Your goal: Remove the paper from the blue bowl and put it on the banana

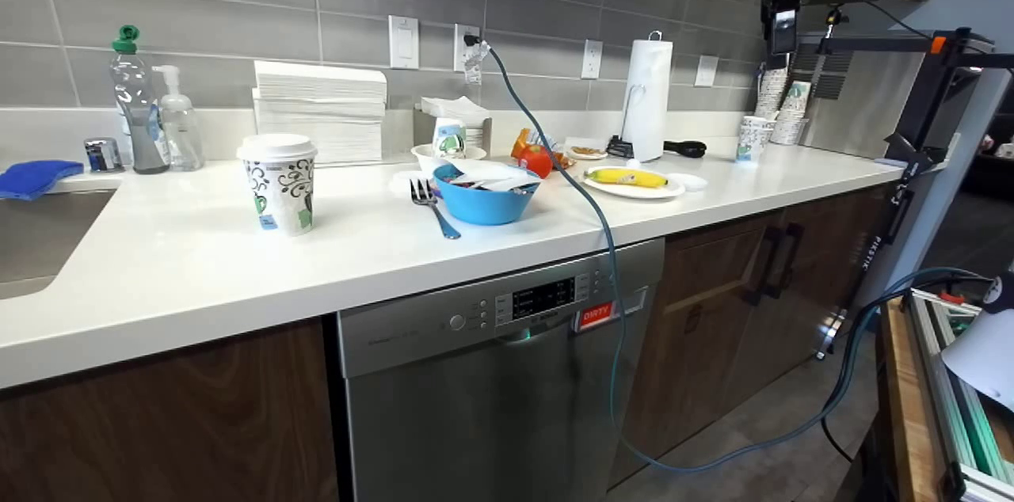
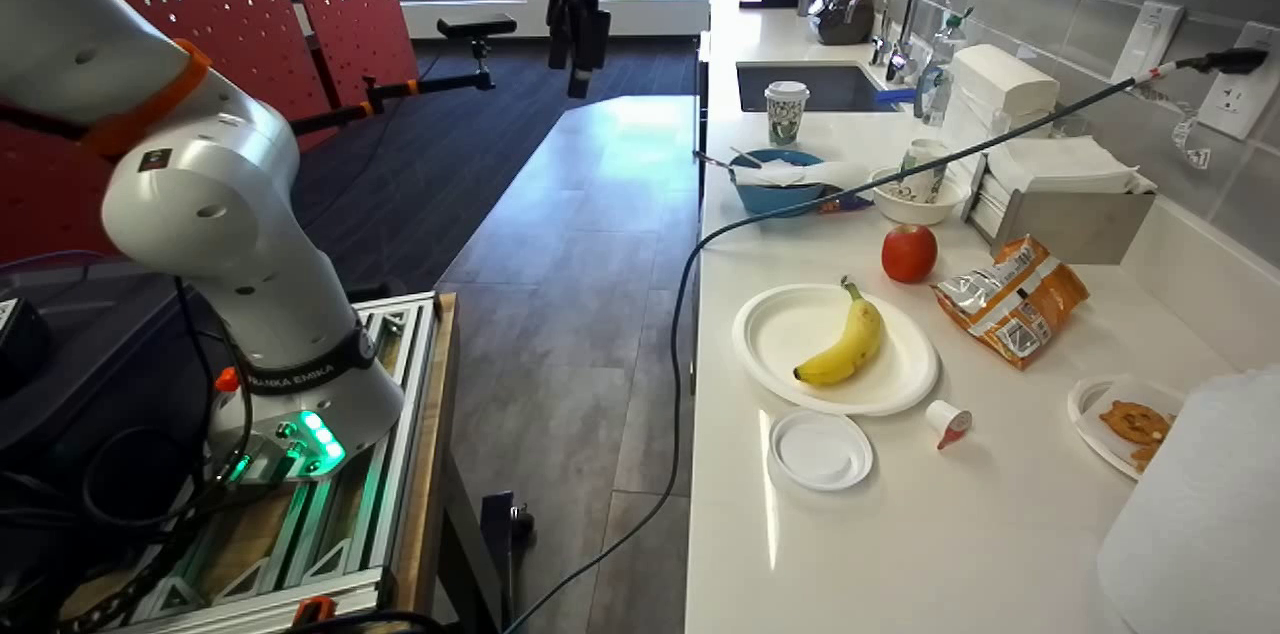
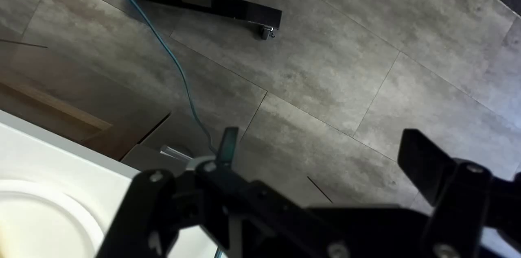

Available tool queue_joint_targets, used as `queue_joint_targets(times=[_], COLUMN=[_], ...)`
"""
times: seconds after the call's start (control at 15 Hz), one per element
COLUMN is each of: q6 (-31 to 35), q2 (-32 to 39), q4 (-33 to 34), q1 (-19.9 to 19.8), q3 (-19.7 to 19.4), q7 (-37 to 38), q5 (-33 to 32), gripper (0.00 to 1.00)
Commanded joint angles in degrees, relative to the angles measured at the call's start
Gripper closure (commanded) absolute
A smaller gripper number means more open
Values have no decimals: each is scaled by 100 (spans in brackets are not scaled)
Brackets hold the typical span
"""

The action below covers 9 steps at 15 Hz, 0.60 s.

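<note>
One blue bowl (image 1: 485, 209) holding paper (image 2: 785, 174), one banana (image 2: 853, 346) on a plate (image 2: 772, 344)

Reading left to right in an exterior view, we come first to the sink (image 1: 40, 249), let into the white counter (image 1: 190, 272). Next a patterned cup (image 1: 279, 193) stands upright under a white lid (image 1: 276, 145), which hides its contents from us. A fork (image 1: 428, 199) lies just beside the blue bowl, where the paper sits whitish on top of other contents we cannot make out. Behind that bowl we find a white bowl (image 2: 918, 211) with a printed cup (image 1: 450, 139) in it, and a metal holder (image 2: 1070, 229) packed with napkins (image 2: 1060, 167). We pass a red apple (image 1: 535, 161) to reach the plate, with the banana lying on it; behind, a smaller plate (image 2: 1082, 414) holds cookies (image 2: 1135, 422). Farther along we meet a paper-towel roll (image 1: 648, 102) and stacked cups (image 1: 770, 94). Last comes the tool (image 3: 319, 132), hanging at the upper right, well apart from bowl and banana; in the wrist view its fingers (image 3: 228, 144) are spread wide, with the floor (image 3: 325, 87) showing between them.
</note>
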Motion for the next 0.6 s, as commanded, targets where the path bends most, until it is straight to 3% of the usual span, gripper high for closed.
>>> queue_joint_targets(times=[0.0, 0.2, 0.53], q6=[-17, -17, 519], q2=[0, 0, 561], q4=[11, 11, 319], q1=[-91, -91, -180], q3=[75, 75, 121], q7=[-29, -29, 305], q5=[25, 25, 143], gripper=[0, 0, 0])
